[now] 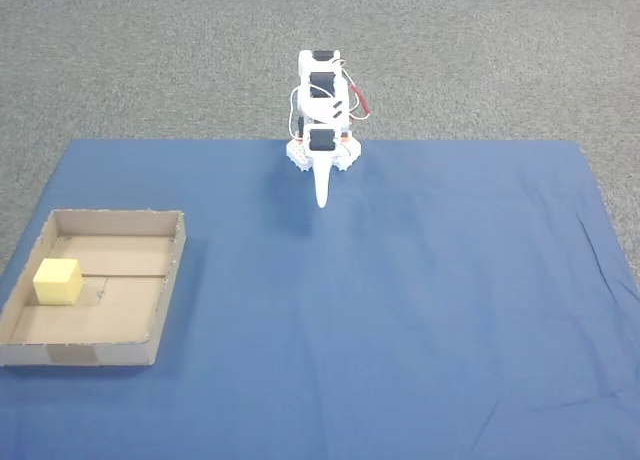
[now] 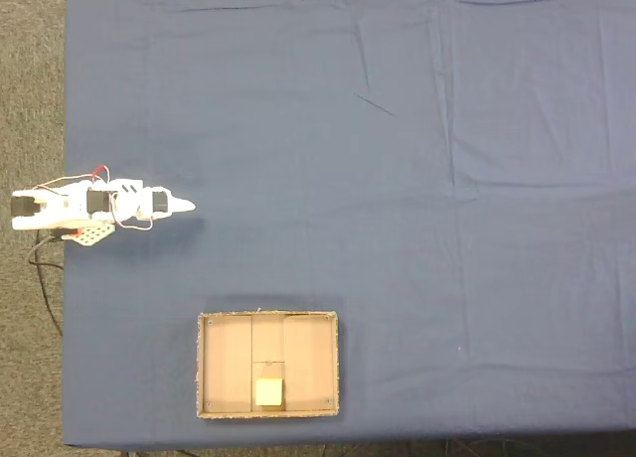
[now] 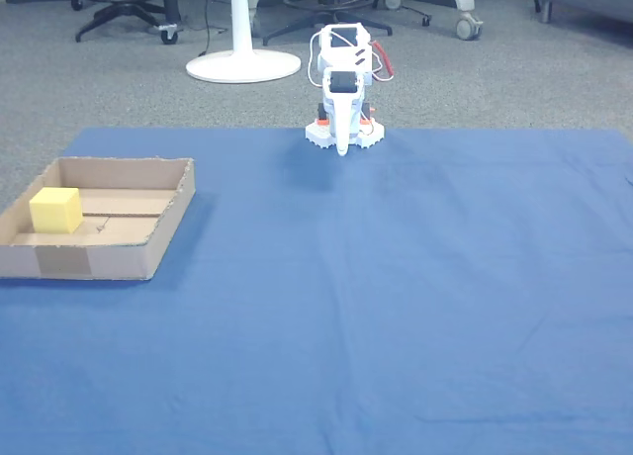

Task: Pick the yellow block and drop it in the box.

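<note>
Both fixed views show the yellow block [image 1: 57, 281] inside the box [image 1: 168, 290], well apart from the clenched, empty tool [image 1: 322, 200].

Block [image 1: 58, 281] sits in box [image 1: 170, 280], by its left wall in a fixed view. Arm w/ gripper [image 1: 322, 198] stands well right of box, farther back, on cloth [image 1: 420, 310].

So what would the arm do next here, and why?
Probably nothing more than stay folded at rest. The yellow block already sits inside the box, on its floor near one wall, so the job looks done. The gripper points down at the blue cloth near the arm's base, far from the box, and carries nothing; its fingers are closed.
</note>
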Robot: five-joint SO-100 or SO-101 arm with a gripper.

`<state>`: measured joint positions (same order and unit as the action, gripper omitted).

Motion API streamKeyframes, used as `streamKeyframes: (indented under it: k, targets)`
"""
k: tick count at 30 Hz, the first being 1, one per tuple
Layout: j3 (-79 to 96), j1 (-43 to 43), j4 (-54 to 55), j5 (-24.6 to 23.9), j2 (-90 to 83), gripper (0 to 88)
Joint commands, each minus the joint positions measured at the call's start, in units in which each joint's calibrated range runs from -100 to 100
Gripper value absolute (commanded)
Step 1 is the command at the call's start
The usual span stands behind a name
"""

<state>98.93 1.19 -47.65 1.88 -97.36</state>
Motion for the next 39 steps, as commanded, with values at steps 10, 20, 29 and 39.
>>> streamKeyframes:
  k: [10, 20, 29, 39]
  targets:
    - [0.9, -0.5, -0.2, -0.4, -0.3, 0.2]
    - [0.9, -0.6, -0.2, -0.4, -0.3, 0.2]
    - [0.9, -0.6, -0.2, -0.4, -0.3, 0.2]
    - [0.9, -0.6, -0.2, -0.4, -0.3, 0.2]
